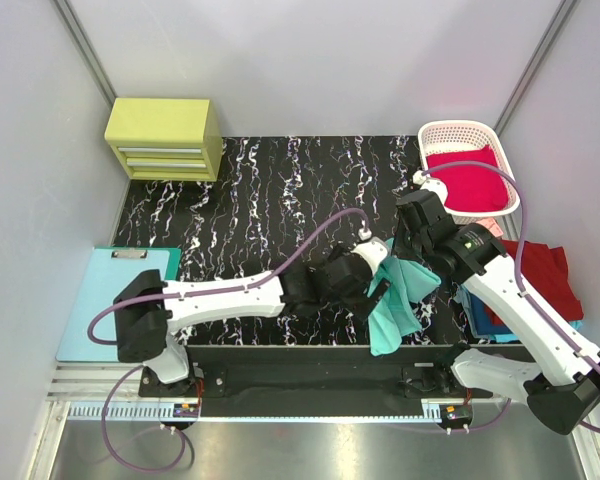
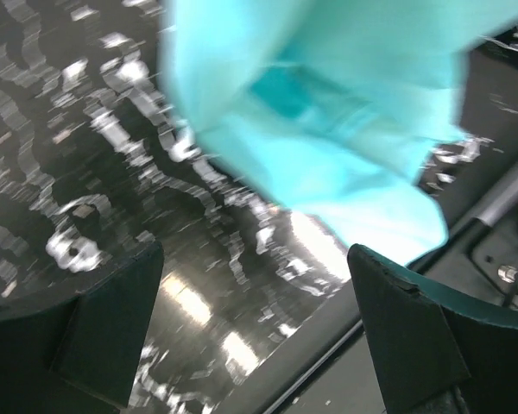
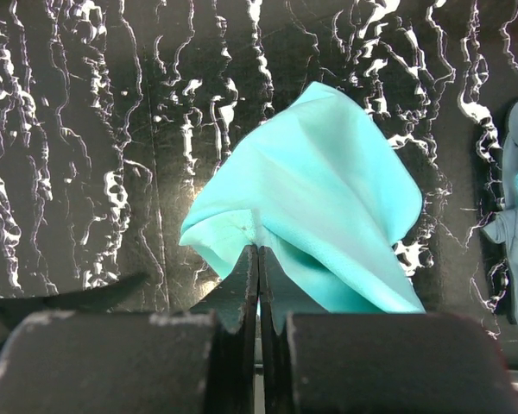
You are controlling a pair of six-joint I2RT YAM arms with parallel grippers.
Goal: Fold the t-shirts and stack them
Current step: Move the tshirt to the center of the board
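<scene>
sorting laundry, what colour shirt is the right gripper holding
Mint-teal t-shirt, best in right wrist view.

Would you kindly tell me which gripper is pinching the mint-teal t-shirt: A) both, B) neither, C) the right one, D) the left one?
C: the right gripper is closed on a fold of the mint-teal t-shirt, while the left gripper is still wide open, just starting to close.

mint-teal t-shirt (image 2: pixel 328 129) blurred, top cropped, apparently blue shirt (image 3: pixel 516 216) cut by edge
</scene>
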